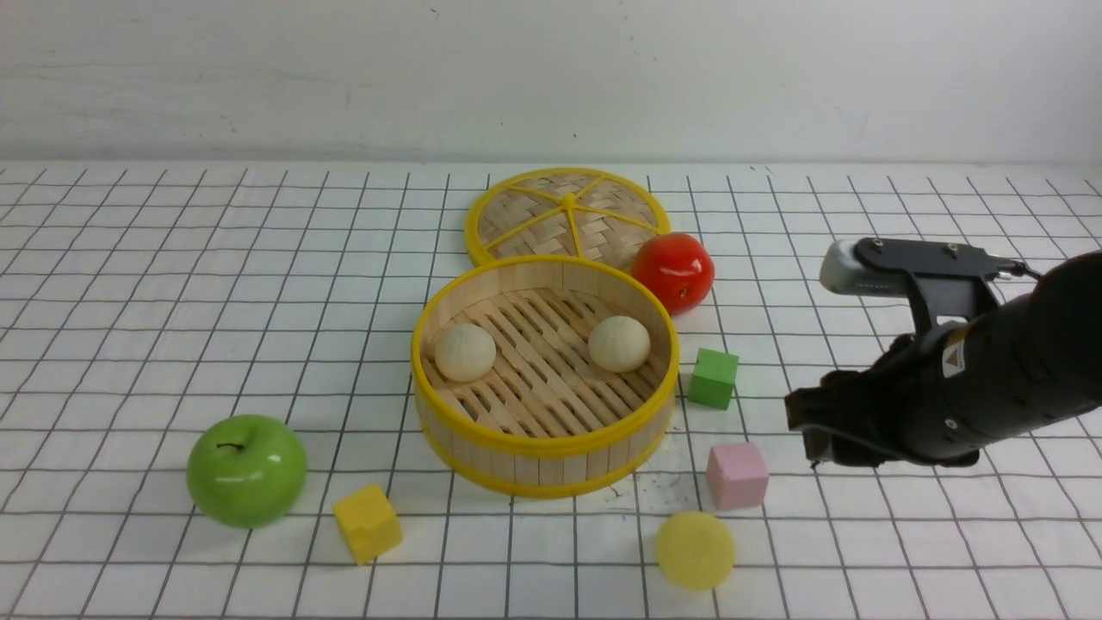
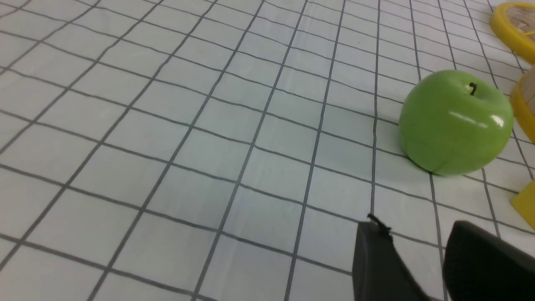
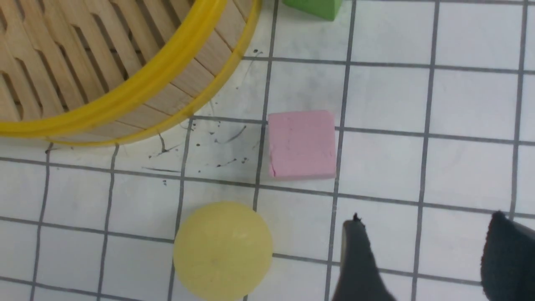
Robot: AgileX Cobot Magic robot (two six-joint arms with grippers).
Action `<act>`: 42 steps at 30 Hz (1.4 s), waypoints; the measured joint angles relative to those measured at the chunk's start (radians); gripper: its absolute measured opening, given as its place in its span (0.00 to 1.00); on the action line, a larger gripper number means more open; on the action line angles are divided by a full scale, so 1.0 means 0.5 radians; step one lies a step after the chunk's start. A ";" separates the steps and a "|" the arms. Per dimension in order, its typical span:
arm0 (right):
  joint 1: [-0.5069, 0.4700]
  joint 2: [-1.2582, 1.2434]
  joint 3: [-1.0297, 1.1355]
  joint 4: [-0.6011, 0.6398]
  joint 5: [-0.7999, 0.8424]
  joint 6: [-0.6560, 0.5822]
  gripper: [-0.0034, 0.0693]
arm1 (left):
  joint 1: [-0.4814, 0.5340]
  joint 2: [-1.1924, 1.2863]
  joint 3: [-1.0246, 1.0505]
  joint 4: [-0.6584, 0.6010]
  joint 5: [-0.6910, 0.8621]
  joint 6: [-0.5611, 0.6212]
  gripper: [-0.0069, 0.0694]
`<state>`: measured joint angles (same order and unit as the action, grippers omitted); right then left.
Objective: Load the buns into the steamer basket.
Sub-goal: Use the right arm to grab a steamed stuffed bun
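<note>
Two cream buns [image 1: 465, 351] sit inside one upright, round steamer basket [image 1: 544, 443], mid-frame; one yellow bun [image 1: 695, 549] lies lower right on the worktop [image 1: 129, 301]. Left jaws and right jaws gape, empty.

Everything on the table [image 1: 129, 258] lies left of the fingers [image 3: 359, 259] of the right gripper [image 3: 426, 217]. Closest to them sits the near cube [image 1: 737, 475]; the loose bun [image 1: 695, 549] lies left of it and nearer the robot. The far cube [image 1: 713, 377] sits farther back, just right of the steamer basket [image 1: 534, 469], which holds a left bun [image 1: 465, 351] and a right bun [image 1: 618, 343]. Behind the basket lies the lid [image 1: 560, 215], the far apple [image 1: 673, 271] at its right edge. Ahead of the fingers [image 2: 376, 259] of the left gripper [image 2: 416, 223] sits the near apple [image 2: 455, 121], apart from them; the third cube [image 1: 368, 523] lies between it and the basket
</note>
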<state>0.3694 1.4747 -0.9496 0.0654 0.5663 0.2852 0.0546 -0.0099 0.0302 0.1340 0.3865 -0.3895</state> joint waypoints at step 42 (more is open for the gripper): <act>0.296 0.474 0.006 0.686 -0.322 -0.766 0.31 | 0.000 0.000 0.000 0.000 0.000 0.000 0.40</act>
<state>0.5176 1.7119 -0.9468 0.4084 0.4052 -0.0980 0.0546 -0.0099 0.0302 0.1340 0.3865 -0.3895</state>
